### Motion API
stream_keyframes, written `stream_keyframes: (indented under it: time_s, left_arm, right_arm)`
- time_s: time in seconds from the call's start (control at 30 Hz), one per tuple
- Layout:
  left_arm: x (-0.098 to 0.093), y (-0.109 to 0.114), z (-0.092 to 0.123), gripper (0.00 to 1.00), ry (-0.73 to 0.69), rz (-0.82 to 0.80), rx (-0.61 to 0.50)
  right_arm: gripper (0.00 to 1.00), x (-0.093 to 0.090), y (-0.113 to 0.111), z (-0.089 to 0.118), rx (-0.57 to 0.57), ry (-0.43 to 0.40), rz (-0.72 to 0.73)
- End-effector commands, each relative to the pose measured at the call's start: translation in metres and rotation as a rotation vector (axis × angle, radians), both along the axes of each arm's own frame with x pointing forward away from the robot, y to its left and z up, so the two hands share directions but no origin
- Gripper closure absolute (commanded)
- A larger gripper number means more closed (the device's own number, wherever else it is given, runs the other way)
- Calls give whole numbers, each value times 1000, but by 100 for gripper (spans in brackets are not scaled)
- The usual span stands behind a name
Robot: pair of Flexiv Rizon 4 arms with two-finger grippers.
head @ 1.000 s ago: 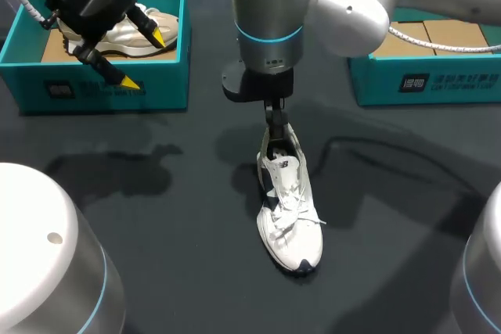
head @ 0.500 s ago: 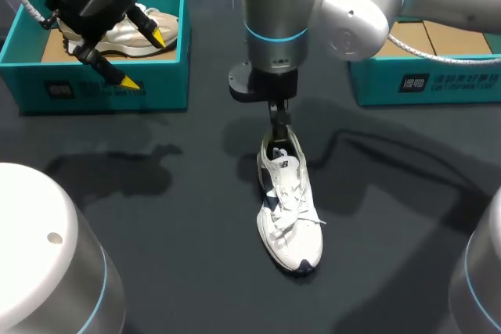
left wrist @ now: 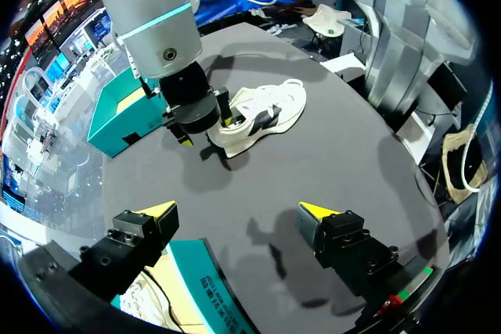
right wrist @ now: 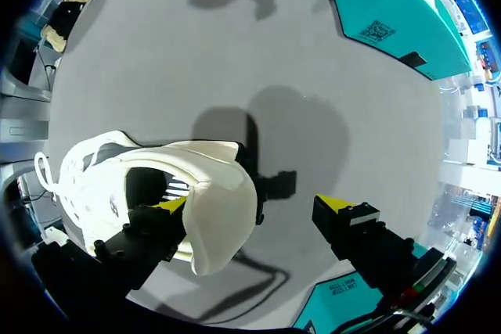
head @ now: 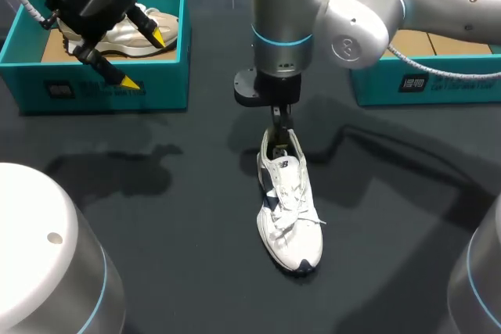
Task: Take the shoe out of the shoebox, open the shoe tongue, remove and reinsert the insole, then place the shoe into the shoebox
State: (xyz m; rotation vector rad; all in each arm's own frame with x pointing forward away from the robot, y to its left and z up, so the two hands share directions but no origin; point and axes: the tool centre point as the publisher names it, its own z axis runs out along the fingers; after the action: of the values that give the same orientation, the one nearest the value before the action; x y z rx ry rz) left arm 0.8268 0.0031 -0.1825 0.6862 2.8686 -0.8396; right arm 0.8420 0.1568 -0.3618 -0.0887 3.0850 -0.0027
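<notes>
While right end effector (right wrist: pixel 253 202) gapes astride its heel, white laced shoe (head: pixel 290 209), navy-trimmed, upright

Right arm (head: pixel 286 37) hanging over shoe (head: pixel 290 217) heel, blocking rear approach; table (head: pixel 156 224) lying open along both flanks and toe; left box (head: pixel 109 87), right box (head: pixel 427 84) sitting well apart.

Mid-table, the shoe (head: pixel 288 209) lies on the table (head: pixel 156 217) with its toe toward us. Our right gripper (head: pixel 278 124) stands at its heel, one finger inside the opening. At far left, the left shoebox (head: pixel 102 87) holds a second shoe (head: pixel 171 25), with our left gripper (head: pixel 144 59) above it. The right shoebox (head: pixel 423 84) sits at far right.
</notes>
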Motion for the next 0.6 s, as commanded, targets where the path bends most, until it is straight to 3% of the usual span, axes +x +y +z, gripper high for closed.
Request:
stream_keyframes:
  time_s: [0.03, 0.47, 0.6]
  left_arm:
    - [1, 0, 0, 0, 0, -1, 3]
    - [1, 0, 0, 0, 0, -1, 3]
    - [1, 0, 0, 0, 0, -1, 3]
  right_arm:
    - [2, 3, 3, -11, -1, 10, 1]
    - [14, -2, 2, -23, 27, 24, -13]
    - [22, -3, 3, -25, 34, 20, -14]
